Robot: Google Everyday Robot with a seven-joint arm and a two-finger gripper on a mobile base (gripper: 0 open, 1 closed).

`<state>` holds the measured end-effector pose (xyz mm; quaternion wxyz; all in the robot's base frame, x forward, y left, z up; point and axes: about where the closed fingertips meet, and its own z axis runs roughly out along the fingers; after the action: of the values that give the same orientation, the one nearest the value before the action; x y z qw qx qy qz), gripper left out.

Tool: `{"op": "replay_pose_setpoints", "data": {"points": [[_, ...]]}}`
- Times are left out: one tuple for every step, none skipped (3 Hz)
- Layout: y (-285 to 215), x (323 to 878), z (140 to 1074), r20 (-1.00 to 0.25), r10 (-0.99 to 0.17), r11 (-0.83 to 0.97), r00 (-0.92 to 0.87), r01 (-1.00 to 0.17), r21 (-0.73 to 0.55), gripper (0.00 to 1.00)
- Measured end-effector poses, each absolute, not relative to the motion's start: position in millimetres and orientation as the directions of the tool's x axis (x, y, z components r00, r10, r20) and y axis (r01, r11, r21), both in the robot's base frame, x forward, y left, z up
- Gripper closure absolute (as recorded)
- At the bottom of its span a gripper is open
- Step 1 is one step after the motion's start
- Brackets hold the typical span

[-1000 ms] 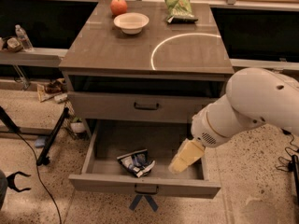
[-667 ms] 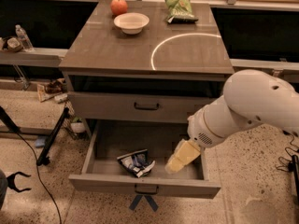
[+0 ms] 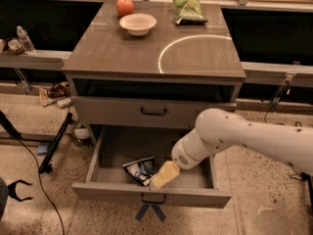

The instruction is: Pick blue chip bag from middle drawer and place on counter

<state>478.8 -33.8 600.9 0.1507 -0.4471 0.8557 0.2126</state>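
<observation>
The middle drawer stands pulled open below the counter. The blue chip bag, dark blue with white patches, lies crumpled on the drawer floor near the front, left of centre. My gripper, with yellowish fingers, reaches down into the drawer from the right on a white arm and sits right at the bag's right edge. The arm covers the right part of the drawer.
On the counter stand a white bowl, a red apple and a green chip bag, with a thin white circle arc. A closed drawer front sits above the open one. Cables and a black stand leg lie on the floor to the left.
My arm and gripper have moved left inside the drawer, closing in on the blue chip bag. The bag has not moved.
</observation>
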Motion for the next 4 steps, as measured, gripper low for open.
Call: {"op": "replay_pose_setpoints", "data": {"points": [[-6,499,558,-0.456,-0.641,0.573,-0.617,-0.78,0.251,0.0],[24,534,506,-0.445,-0.606,0.652,-0.659,-0.732,0.197,0.0],[44,566,462,-0.417,-0.596,0.691,-0.686,-0.703,0.169,0.0],[59,583,426,-0.371,-0.615,0.698,-0.696,-0.699,0.155,0.0]]}}
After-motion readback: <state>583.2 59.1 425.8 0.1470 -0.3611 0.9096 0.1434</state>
